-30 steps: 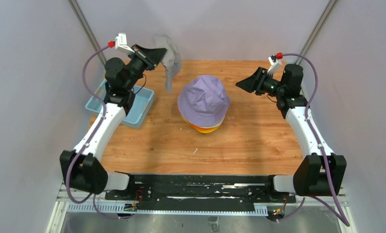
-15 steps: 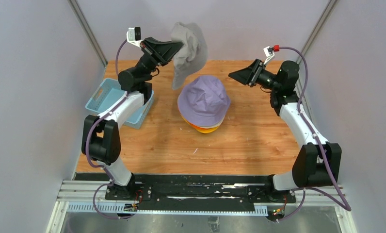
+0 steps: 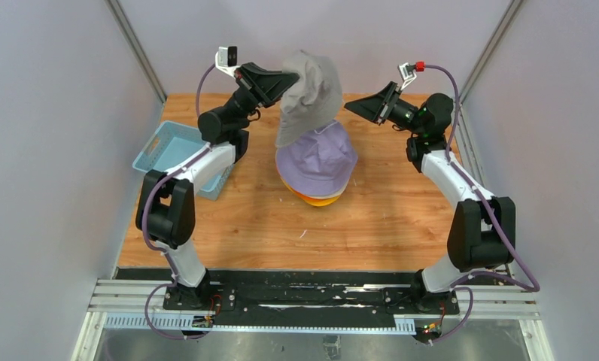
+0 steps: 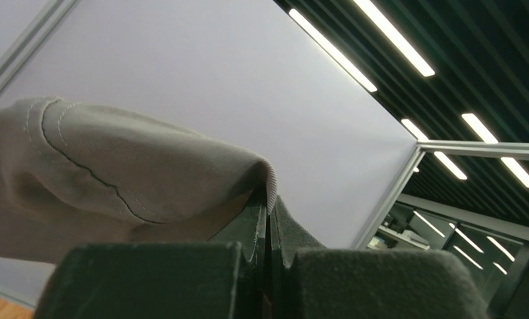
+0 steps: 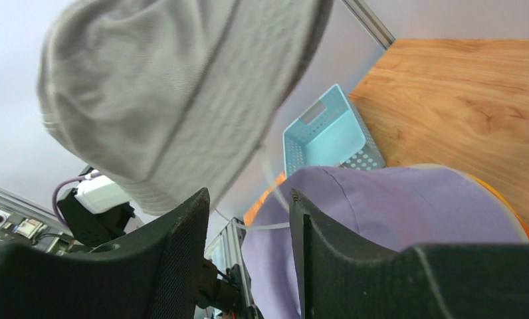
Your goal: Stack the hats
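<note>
Two arms meet above a single pile of hats, seen from the top camera. Far left, the light blue basket [image 3: 161, 150] stands on the wooden table [image 3: 402, 218] beside the left arm. No hat shows in the part of its interior that is visible, and the arm hides the rest.

The left gripper [image 3: 285, 74] is raised high and clamped tight on a fold of the grey hat [image 3: 309, 94]; its wrist camera shows cloth pinched between the closed jaws. The hat hangs limp from this one pinch, its lower brim hanging in the air above the pile. The height probably serves to let the floppy crown clear the pile before it is lowered.

At centre, the lavender hat caps the pile, with an orange hat [image 3: 323, 200] showing beneath its near edge; any hats further down are covered.

At right, the right gripper [image 3: 351, 107] points at the hanging hat from the opposite side. Its jaws stand partly apart with nothing between them, likely poised to take the free brim and spread it.
</note>
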### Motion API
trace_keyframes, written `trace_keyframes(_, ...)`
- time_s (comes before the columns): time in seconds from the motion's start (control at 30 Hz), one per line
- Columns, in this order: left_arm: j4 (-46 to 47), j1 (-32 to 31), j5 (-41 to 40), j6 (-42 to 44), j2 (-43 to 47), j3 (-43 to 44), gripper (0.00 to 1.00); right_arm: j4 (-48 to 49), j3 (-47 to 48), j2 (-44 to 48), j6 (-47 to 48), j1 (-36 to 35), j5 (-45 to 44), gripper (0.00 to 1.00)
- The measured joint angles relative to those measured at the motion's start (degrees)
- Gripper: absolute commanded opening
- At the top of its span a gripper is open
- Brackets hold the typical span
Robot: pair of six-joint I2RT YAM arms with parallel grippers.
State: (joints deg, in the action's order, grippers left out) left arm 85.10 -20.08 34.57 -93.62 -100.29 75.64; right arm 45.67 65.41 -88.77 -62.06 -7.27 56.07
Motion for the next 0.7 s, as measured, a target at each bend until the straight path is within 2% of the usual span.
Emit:
trace_keyframes(0.2, 0.02, 0.0, 0.0, 0.42, -1.79, -0.59, 0.0, 3.65, 0.0, -0.46, -2.78, -0.24, -0.09, 0.47)
trace_keyframes(0.7, 0.02, 0.0, 0.2, 0.39, -4.9, -0.31, 0.0, 3.63, -0.59, -0.46, -2.75, -0.55, -0.11, 0.46)
